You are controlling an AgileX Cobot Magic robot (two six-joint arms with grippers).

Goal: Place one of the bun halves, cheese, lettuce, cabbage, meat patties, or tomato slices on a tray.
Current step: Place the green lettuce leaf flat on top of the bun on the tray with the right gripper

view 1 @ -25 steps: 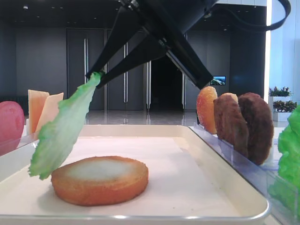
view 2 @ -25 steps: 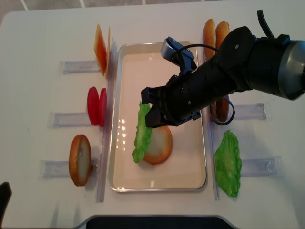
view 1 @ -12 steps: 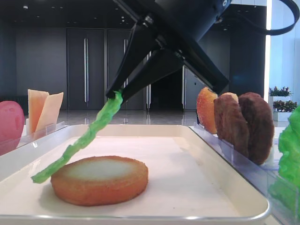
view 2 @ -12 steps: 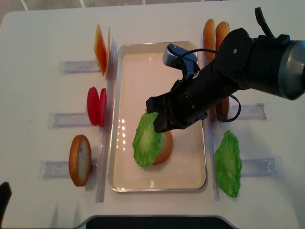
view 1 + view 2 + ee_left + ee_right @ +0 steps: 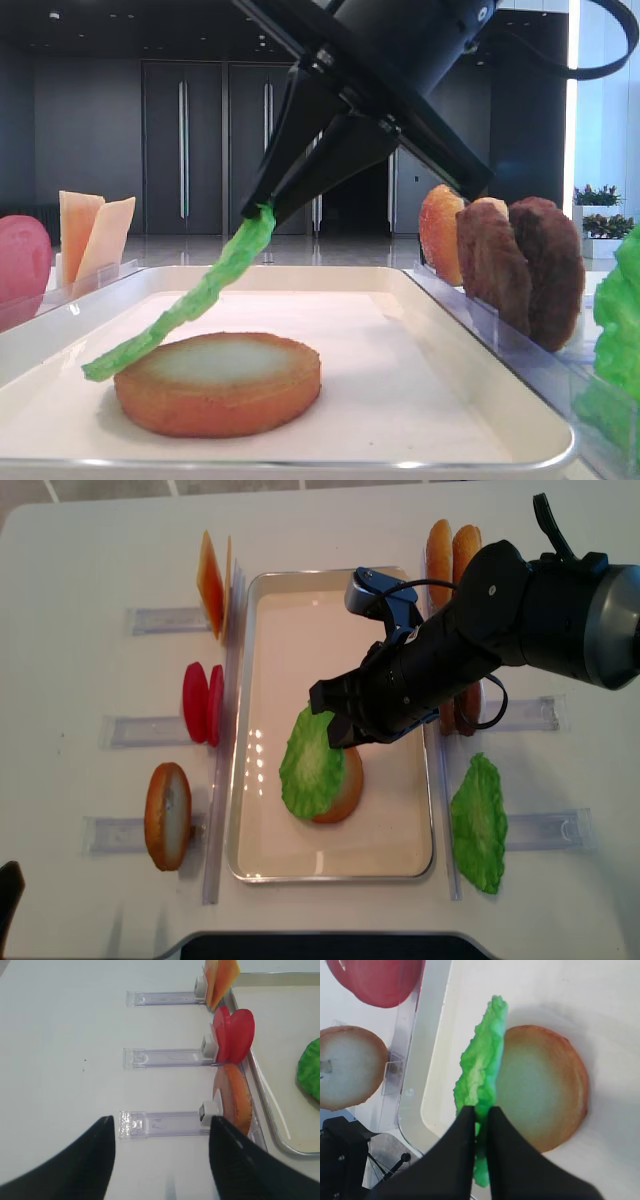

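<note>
The right gripper [image 5: 479, 1115] is pinching 1 ruffled light-green lettuce [image 5: 311, 764] leaf by its edge; the leaf is slanting down from the fingertips onto 1 flat-faced bun half [image 5: 218, 383] lying below on the white tray [image 5: 400, 830]. Left of the gripper are standing 2 cheese [image 5: 92, 236] slices, 2 matte tomato slices [image 5: 202, 702] and 1 more bun [image 5: 167, 815]. Right of it are standing 2 rough brown meat patties [image 5: 520, 268]. The left gripper [image 5: 161, 1157] is hanging spread wide over the white table [image 5: 60, 1060].
</note>
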